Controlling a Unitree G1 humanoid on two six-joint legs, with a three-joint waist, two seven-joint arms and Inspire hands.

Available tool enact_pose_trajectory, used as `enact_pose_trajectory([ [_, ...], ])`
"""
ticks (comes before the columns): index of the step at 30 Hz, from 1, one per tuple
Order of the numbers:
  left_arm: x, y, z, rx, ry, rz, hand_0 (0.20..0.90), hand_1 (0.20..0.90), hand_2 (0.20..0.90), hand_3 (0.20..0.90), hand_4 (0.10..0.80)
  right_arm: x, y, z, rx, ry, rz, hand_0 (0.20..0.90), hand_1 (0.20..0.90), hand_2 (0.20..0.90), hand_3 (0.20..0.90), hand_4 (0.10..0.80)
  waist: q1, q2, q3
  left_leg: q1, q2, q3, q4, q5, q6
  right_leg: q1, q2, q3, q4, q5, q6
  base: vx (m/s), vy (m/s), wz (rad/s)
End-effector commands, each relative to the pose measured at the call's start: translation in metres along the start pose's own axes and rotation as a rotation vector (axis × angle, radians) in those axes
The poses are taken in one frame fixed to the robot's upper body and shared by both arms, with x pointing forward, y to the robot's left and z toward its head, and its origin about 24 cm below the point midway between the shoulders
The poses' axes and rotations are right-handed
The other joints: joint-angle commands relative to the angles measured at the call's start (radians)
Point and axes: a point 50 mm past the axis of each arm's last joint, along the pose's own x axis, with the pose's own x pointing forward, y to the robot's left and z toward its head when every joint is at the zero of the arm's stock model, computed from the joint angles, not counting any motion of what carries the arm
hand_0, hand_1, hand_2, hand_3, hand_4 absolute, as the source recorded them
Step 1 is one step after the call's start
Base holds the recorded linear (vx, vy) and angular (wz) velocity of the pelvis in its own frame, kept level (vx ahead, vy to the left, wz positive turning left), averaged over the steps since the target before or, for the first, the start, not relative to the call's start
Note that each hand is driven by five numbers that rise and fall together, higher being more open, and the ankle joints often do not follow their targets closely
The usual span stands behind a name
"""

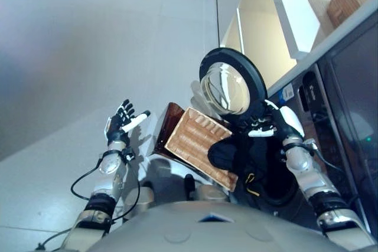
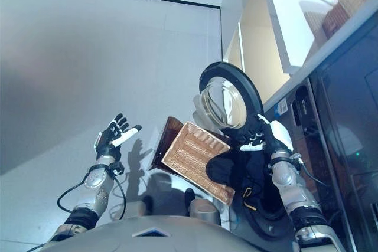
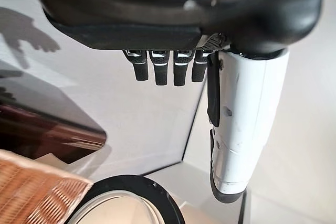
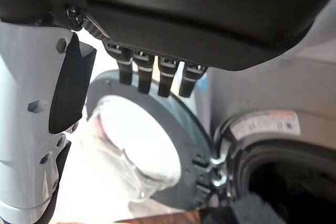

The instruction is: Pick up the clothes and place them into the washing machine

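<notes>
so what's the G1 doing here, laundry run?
Yes. The washing machine door stands open, and dark clothes hang at the drum opening, partly in. The right hand is raised by the door, fingers open, holding nothing. The left hand is up over the floor, also open and empty. A wicker basket stands upright beside the machine.

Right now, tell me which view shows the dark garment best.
The left eye view: the dark garment hangs over the basket's edge into the washer opening beside the open door. The right eye view shows much the same. The right wrist view catches only a dark scrap; the left wrist view shows none.
</notes>
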Motion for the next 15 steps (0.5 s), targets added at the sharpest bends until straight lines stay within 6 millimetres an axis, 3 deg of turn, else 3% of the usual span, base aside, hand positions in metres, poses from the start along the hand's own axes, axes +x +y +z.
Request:
enact_pose_trajectory([
  [1,0.017,-0.011,0.051,0.047,-0.232,-0.068,0.9,0.9,0.9,0.9,0.8,0.014,-0.04,0.034,-0.059,-0.172,-0.134,0.9,0.9,0.9,0.9,0.8,0.026,-0.001,-0.026,-0.045,-0.025,-0.018,0.072,-0.043,-0.032,-0.101,0.006,-0.009,0.192,-0.06,0.076,-0.178,0.022,-0.23],
  [2,0.018,-0.013,0.054,0.062,-0.243,-0.089,0.9,0.9,0.9,0.9,0.8,0.018,-0.036,0.037,-0.088,-0.179,-0.096,0.9,0.9,0.9,0.9,0.8,0.031,0.013,-0.007,-0.057,-0.018,-0.022,0.072,-0.026,-0.024,-0.125,0.027,-0.033,0.302,-0.085,0.094,-0.196,0.0,-0.18],
  [4,0.019,-0.011,0.057,0.067,-0.25,-0.08,0.9,0.9,0.9,0.9,0.8,0.022,-0.034,0.04,-0.099,-0.18,-0.087,0.9,0.9,0.9,0.9,0.8,0.034,0.014,-0.003,-0.067,-0.017,-0.018,0.076,-0.02,-0.021,-0.121,0.021,-0.055,0.338,-0.099,0.098,-0.161,-0.038,-0.14],
  [7,0.016,-0.003,0.054,0.068,-0.246,-0.06,0.9,0.9,0.9,0.9,0.8,0.022,-0.031,0.038,-0.156,-0.18,-0.049,0.9,0.9,0.9,0.9,0.8,0.067,0.006,-0.048,-0.088,-0.015,-0.034,0.051,0.01,-0.034,-0.018,0.002,-0.049,0.21,-0.158,0.049,-0.014,-0.101,0.06],
  [8,0.016,-0.003,0.054,0.068,-0.246,-0.06,0.9,0.9,0.9,0.9,0.8,0.022,-0.031,0.038,-0.156,-0.18,-0.049,0.9,0.9,0.9,0.9,0.8,0.067,0.006,-0.047,-0.086,-0.015,-0.034,0.05,0.011,-0.034,-0.016,0.003,-0.049,0.209,-0.157,0.049,-0.011,-0.12,-0.05],
  [9,0.015,0.0,0.051,0.055,-0.235,-0.042,0.9,0.9,0.9,0.9,0.8,0.025,-0.041,0.044,-0.244,-0.212,-0.059,0.9,0.9,0.9,0.9,0.8,0.081,0.002,-0.054,-0.107,-0.008,-0.029,0.065,0.018,-0.058,0.021,0.001,-0.027,0.099,-0.138,0.04,-0.074,-0.109,-0.11],
  [11,0.016,0.001,0.052,0.067,-0.24,-0.045,0.9,0.9,0.9,0.9,0.8,0.027,-0.051,0.04,-0.336,-0.208,-0.065,0.9,0.9,0.9,0.9,0.8,0.087,-0.004,-0.032,-0.139,0.003,-0.022,0.118,0.02,-0.082,0.035,-0.007,-0.034,0.067,-0.123,0.034,-0.127,-0.09,0.03],
  [12,0.016,0.001,0.054,0.07,-0.251,-0.048,0.9,0.9,0.9,0.9,0.8,0.029,-0.059,0.043,-0.419,-0.225,-0.083,0.9,0.9,0.9,0.9,0.8,0.095,-0.009,-0.018,-0.163,0.01,-0.05,0.154,0.024,-0.098,0.033,-0.009,-0.023,0.067,-0.119,0.031,-0.118,-0.019,0.11],
  [13,0.015,0.003,0.055,0.075,-0.26,-0.042,0.9,0.9,0.9,0.9,0.8,0.032,-0.068,0.048,-0.488,-0.244,-0.096,0.9,0.9,0.9,0.9,0.8,0.107,-0.013,-0.008,-0.166,-0.006,-0.116,0.178,0.009,-0.098,0.025,-0.007,-0.001,0.065,-0.112,0.029,-0.098,0.012,0.04],
  [14,0.015,0.005,0.056,0.07,-0.269,-0.037,0.9,0.9,0.9,0.9,0.8,0.034,-0.072,0.05,-0.539,-0.255,-0.089,0.9,0.9,0.9,0.9,0.8,0.109,-0.02,-0.001,-0.169,-0.001,-0.156,0.196,0.009,-0.105,0.019,-0.015,0.006,0.059,-0.098,0.028,-0.091,0.046,-0.07],
  [15,0.016,0.004,0.056,0.067,-0.269,-0.037,0.9,0.9,0.9,0.9,0.8,0.034,-0.075,0.048,-0.617,-0.25,-0.08,0.9,0.9,0.9,0.9,0.8,0.098,-0.031,0.001,-0.173,0.035,-0.124,0.196,0.006,-0.108,0.015,-0.032,-0.002,0.05,-0.089,0.035,-0.061,0.083,-0.3],
])
